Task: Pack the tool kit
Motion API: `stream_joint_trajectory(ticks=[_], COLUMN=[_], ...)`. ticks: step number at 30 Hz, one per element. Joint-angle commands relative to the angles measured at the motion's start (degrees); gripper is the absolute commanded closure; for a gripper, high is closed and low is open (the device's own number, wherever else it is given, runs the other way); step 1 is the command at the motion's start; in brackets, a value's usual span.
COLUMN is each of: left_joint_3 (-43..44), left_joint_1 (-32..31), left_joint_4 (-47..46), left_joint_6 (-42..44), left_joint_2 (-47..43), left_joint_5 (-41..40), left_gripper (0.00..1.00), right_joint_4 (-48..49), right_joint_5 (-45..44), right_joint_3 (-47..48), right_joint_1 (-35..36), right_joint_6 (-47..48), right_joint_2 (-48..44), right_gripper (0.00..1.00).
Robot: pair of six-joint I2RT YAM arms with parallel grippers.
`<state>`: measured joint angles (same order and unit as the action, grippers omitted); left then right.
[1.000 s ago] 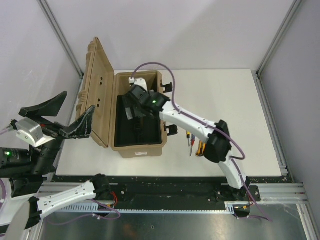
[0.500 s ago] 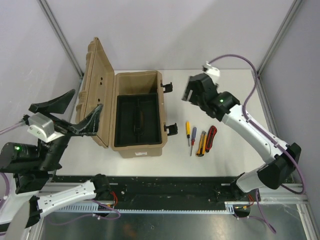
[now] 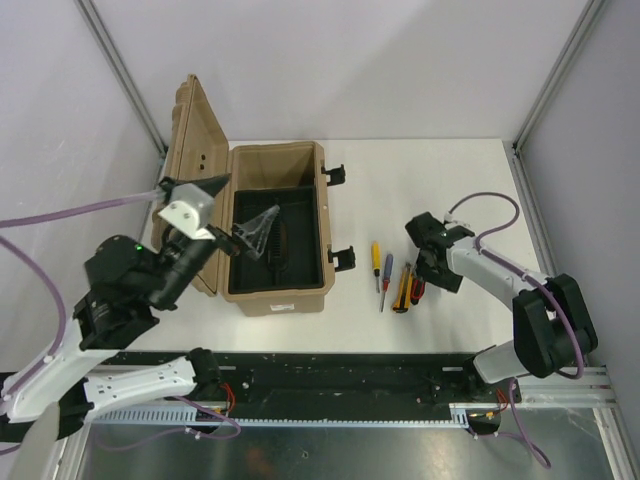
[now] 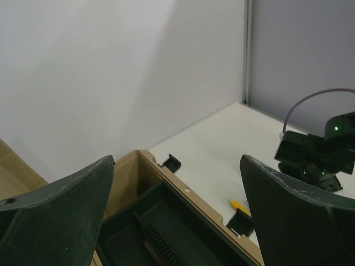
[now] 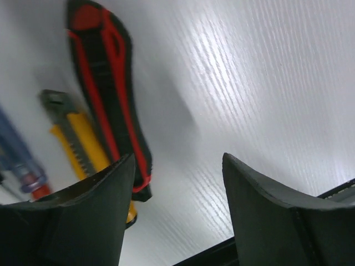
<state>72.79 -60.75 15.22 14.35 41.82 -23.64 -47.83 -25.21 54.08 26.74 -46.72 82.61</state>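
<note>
Jaws of my right gripper (image 5: 176, 166) stand spread and empty, low beside the red-and-black utility knife, I judge to take it; left gripper (image 4: 177, 166) hangs wide apart over the open case (image 3: 275, 298), which sits near the tools on the worktop (image 3: 450, 190).

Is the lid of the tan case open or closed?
Open. The lid stands swung back on the left side of the tan case, and the black inside tray is exposed.

No writing, label, brand or number can be read on the tan case (image 3: 275, 300) or elsewhere.
</note>
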Motion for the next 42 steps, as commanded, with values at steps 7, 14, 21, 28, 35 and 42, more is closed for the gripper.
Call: stream_joint_trajectory(ticks=[7, 14, 21, 28, 35, 42], left_joint_3=[2.88, 2.82, 2.84, 2.54, 2.44, 2.00], left_joint_1=[-0.20, 0.20, 0.62, 0.99, 1.23, 1.25], left_joint_4=[4.06, 4.47, 4.36, 4.30, 4.17, 3.12], left_joint_6=[-4.68, -5.08, -4.17, -4.00, -3.65, -2.29], left_joint_2=[3.39, 4.02, 3.93, 3.20, 2.87, 1.75], left_joint_5=[2.00, 1.97, 2.61, 2.45, 2.34, 1.54], left_gripper=[0.00, 0.01, 0.01, 0.01, 0.01, 0.01], right_joint_4=[13.20, 14.41, 17.85, 18.86, 19.62, 15.86], right_joint_5=[6.74, 5.02, 7.60, 7.42, 7.99, 4.41], right_joint_3=[-4.86, -4.87, -4.87, -4.87, -4.65, 0.96], right_joint_1=[-3.53, -4.10, -4.97, -5.16, -5.16, -4.08], right_joint_6=[2.47, 2.86, 4.71, 5.25, 6.57, 7.68], right_joint_2=[1.94, 0.03, 6.17, 9.56, 10.36, 3.43], right_gripper=[0.37, 0.34, 0.35, 0.45, 0.69, 0.86])
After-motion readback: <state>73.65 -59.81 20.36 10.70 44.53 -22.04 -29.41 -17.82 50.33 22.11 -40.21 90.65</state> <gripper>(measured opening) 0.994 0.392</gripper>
